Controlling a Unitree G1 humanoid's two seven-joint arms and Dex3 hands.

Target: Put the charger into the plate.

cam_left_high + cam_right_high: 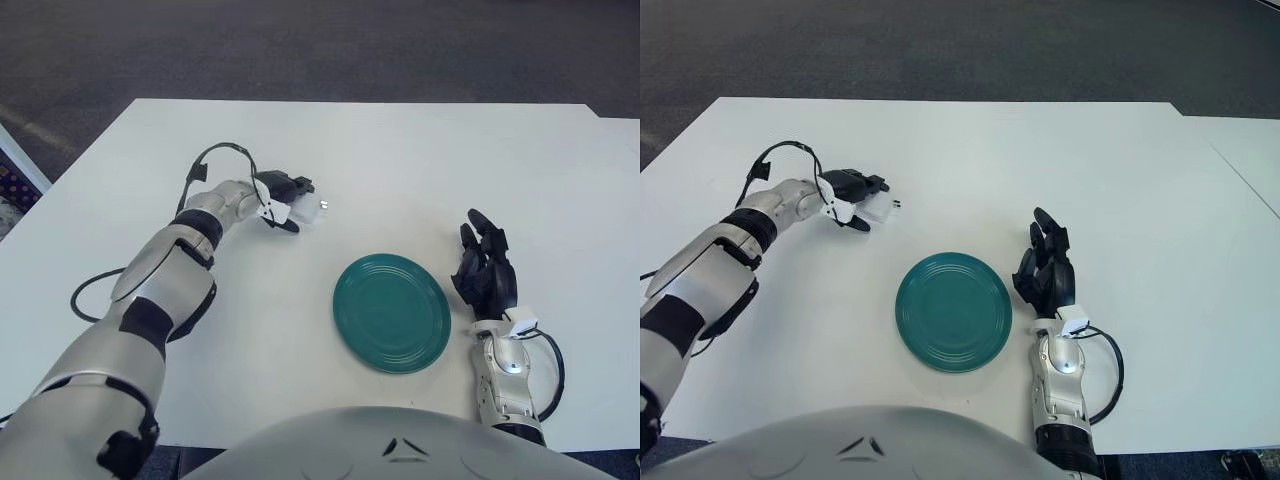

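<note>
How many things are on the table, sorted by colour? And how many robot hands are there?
White: 1, the charger, with the left hand closing around it.
Green: 1, the plate, with nothing on it.
Black robot hands: 2, the left hand and the right hand, which shows just right of the plate.
Total: 2 things on the white table, plus 2 hands.
</note>
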